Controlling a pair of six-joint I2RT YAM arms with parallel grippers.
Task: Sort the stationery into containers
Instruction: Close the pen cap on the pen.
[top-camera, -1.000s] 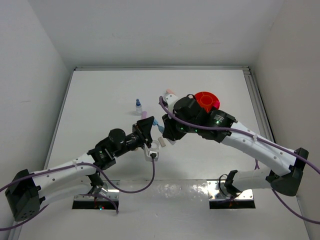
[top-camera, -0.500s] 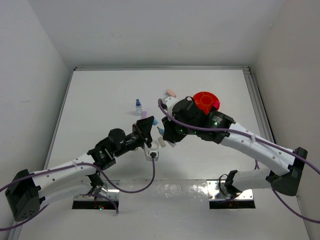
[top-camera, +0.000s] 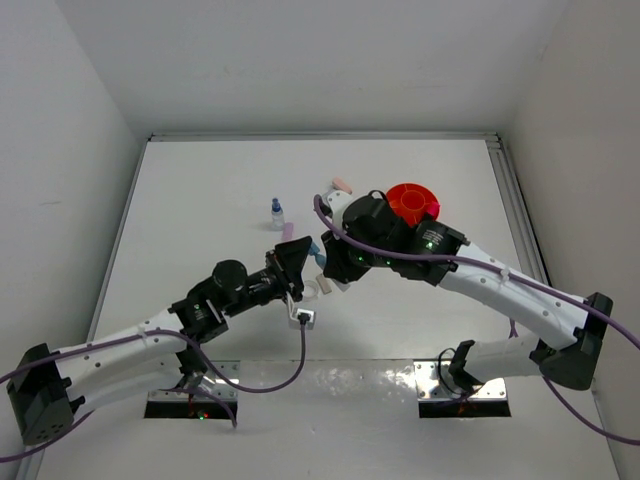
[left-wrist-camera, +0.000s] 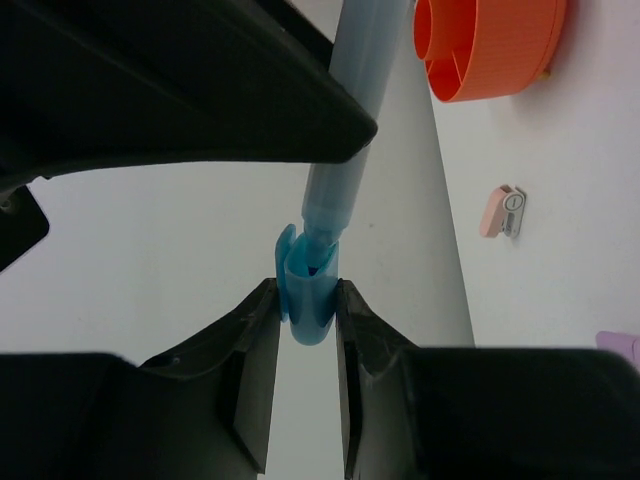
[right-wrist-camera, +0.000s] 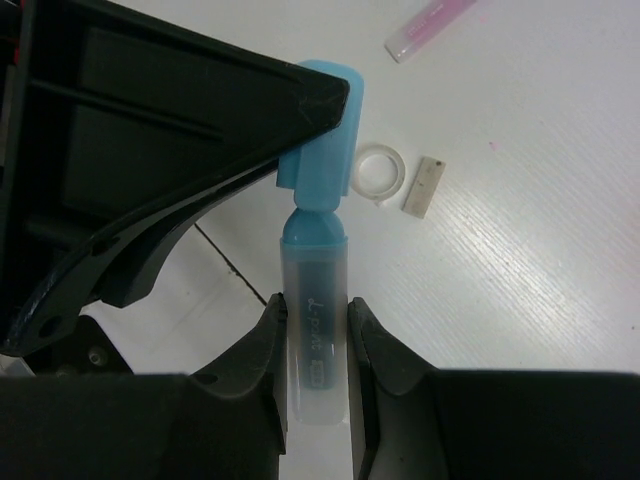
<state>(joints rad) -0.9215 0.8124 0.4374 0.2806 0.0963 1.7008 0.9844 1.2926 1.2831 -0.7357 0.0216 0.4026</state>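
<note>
The light blue tube (right-wrist-camera: 315, 330) and its cap are held between both grippers above the table. My right gripper (right-wrist-camera: 315, 310) is shut on its clear body. My left gripper (left-wrist-camera: 305, 300) is shut on its blue cap (left-wrist-camera: 307, 300), which is off, its open mouth at the tube's tip. In the top view the grippers meet at the table's middle, the left (top-camera: 300, 262) and the right (top-camera: 330, 262). The orange tub (top-camera: 413, 200) stands behind the right arm. The tape ring (right-wrist-camera: 380, 172) and a beige eraser (right-wrist-camera: 422, 186) lie below the tube.
A blue-capped bottle (top-camera: 277, 211) and a pale pink stick (top-camera: 288, 231) lie behind the left gripper. A pink eraser (top-camera: 341, 186) lies left of the tub. The table's raised edges run along the back and both sides.
Both grippers keep their hold on the tube and its cap. The right arm stayed almost still. The left arm shifted a little.
</note>
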